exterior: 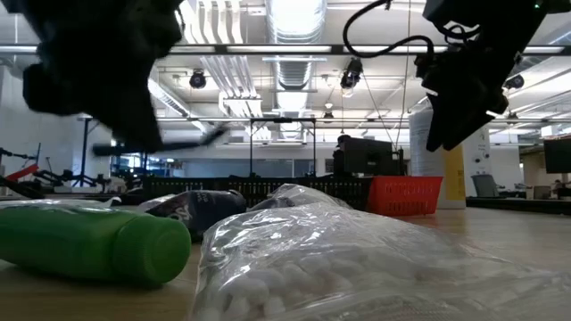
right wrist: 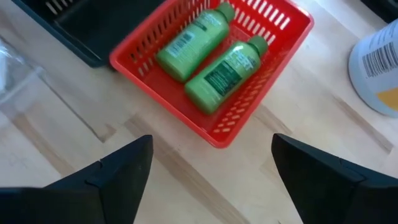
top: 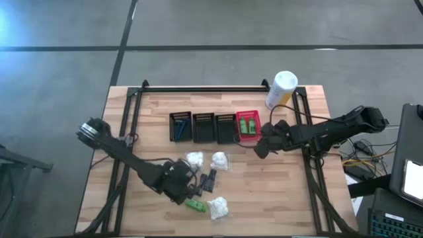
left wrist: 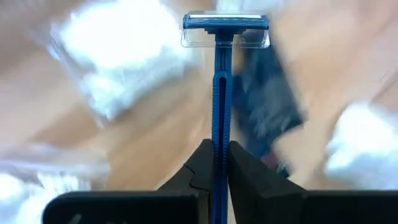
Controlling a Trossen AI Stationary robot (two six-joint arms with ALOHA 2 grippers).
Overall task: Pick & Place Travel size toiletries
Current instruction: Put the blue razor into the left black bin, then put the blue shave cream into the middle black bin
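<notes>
Over on the left side: left gripper [left wrist: 214, 163] hangs above the near part of the table, fingers pinched tight on a slim blue plastic razor [left wrist: 219, 81] with a clear cap over its head.
Loose toiletries: one small bright green bottle [top: 193, 205] lies by the near edge, next to a white lumpy bundle in clear wrap [top: 217, 207]; two more bundles [top: 194, 159] [top: 219, 160] sit nearer the middle, two dark flat packets just in front of them.
Baskets: three small black mesh baskets [top: 203, 127] in a row, then a red mesh basket [top: 248, 126].
Red basket contents: right wrist view shows two green bottles [right wrist: 191, 41] [right wrist: 227, 73] lying side by side; labels carry a barcode, text too small to read.
Right gripper [right wrist: 211, 165]: just beside the red basket, fingers spread wide, holding nothing.
Far right: tall white-and-yellow canister [top: 280, 90], barcode only seen from the right wrist.
</notes>
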